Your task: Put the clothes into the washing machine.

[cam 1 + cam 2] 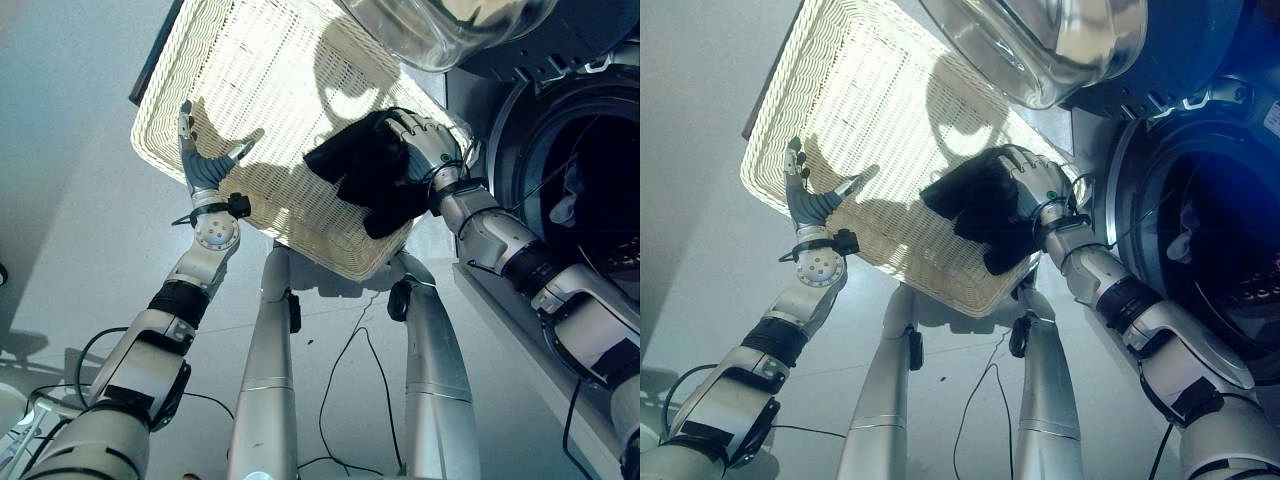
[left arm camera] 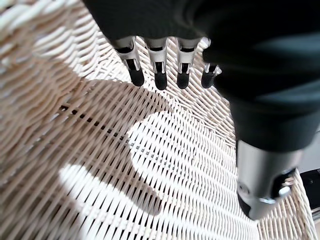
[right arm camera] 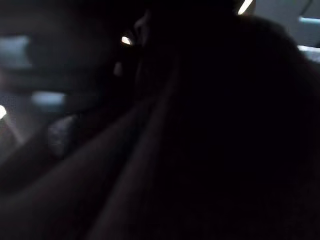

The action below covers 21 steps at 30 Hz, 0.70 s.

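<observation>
**Black garment to grab, drum's next**

Eye views: your right hand [image 1: 425, 140] is open on the black garment [image 1: 365, 170] at the wicker basket [image 1: 250, 80]'s edge, beside the open washing machine [image 1: 590, 190]. Grab it and swing it into the drum next, I'd say.

Left wrist view: your left hand [image 2: 160, 70] is open over bare weave.

Right wrist view: just dark cloth.

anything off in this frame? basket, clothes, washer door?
Nothing stands out. The right robot hand is open on a black garment over the wicker basket. The left robot hand is open above the weave. The washer beside the basket has its door open.
</observation>
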Motion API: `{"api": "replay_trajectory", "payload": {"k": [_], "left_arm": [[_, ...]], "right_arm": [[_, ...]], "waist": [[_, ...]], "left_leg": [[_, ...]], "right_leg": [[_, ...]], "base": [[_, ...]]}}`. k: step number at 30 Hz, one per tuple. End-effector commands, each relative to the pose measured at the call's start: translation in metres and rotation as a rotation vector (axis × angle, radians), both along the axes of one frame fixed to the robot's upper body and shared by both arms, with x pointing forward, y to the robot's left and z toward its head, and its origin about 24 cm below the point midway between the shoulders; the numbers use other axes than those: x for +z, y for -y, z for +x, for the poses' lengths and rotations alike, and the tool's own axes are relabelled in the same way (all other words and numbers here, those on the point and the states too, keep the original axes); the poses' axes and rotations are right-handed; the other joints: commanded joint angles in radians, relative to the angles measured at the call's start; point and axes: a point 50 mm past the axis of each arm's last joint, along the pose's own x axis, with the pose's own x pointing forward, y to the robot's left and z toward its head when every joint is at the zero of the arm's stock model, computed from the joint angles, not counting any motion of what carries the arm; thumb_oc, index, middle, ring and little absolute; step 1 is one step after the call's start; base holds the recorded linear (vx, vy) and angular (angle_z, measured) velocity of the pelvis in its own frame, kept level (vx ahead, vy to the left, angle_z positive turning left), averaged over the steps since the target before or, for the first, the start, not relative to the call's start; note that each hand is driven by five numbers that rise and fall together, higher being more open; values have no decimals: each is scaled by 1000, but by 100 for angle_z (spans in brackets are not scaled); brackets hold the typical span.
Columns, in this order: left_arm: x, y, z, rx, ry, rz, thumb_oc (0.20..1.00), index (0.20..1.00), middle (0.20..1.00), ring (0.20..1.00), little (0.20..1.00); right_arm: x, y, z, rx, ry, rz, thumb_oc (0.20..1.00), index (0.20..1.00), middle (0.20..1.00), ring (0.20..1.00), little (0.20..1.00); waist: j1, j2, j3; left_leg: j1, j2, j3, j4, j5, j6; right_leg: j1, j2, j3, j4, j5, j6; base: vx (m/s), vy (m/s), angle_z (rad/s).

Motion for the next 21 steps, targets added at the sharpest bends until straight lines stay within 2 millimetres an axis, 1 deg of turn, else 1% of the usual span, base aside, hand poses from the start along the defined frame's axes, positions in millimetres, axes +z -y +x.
{"api": "replay_trajectory", "payload": {"k": [1,7,8,9,10,15,21], "left_arm": [[14,4,-2,-14,82,-16,1000,1000,1000,1000,1000],[15,4,-2,-17,89,-18,1000,1000,1000,1000,1000],[15,4,-1,-17,90,-20,1000,1000,1000,1000,1000],[16,4,-1,-17,90,-21,1000,1000,1000,1000,1000],[15,4,-1,-17,90,-21,1000,1000,1000,1000,1000],[14,3,-1,-20,90,-32,1000,1000,1000,1000,1000],[14,3,-2,-25,95,-38,1000,1000,1000,1000,1000]], "right_arm": [[-21,25,5,-122,-99,-142,1000,1000,1000,1000,1000],[-31,31,6,-163,-130,-236,1000,1000,1000,1000,1000],[-33,32,7,-166,-132,-244,570,570,570,570,570],[-34,32,7,-169,-133,-251,300,300,300,300,300],[-34,33,7,-170,-134,-254,200,200,200,200,200],[-39,38,9,-185,-136,-266,200,200,200,200,200],[-38,42,9,-196,-120,-238,200,200,200,200,200]], "waist": [[-12,24,-20],[-10,25,-20],[-9,26,-20],[-9,26,-20],[-9,27,-20],[-7,28,-20],[-5,29,-20]], "left_leg": [[-68,-25,49,160,-95,-8],[-73,-24,46,160,-93,-7],[-73,-24,46,159,-92,-7],[-73,-24,46,159,-92,-7],[-73,-24,45,160,-92,-6],[-74,-25,45,160,-91,-5],[-77,-25,43,160,-90,-4]], "right_leg": [[58,43,-14,-266,221,112],[54,43,-14,-264,222,111],[53,43,-14,-265,222,111],[53,44,-13,-265,221,110],[53,44,-13,-264,221,110],[53,46,-11,-263,221,109],[51,46,-11,-263,222,109]], "base": [[0,0,0],[0,0,0],[0,0,0],[0,0,0],[0,0,0],[0,0,0],[0,0,0]]}}
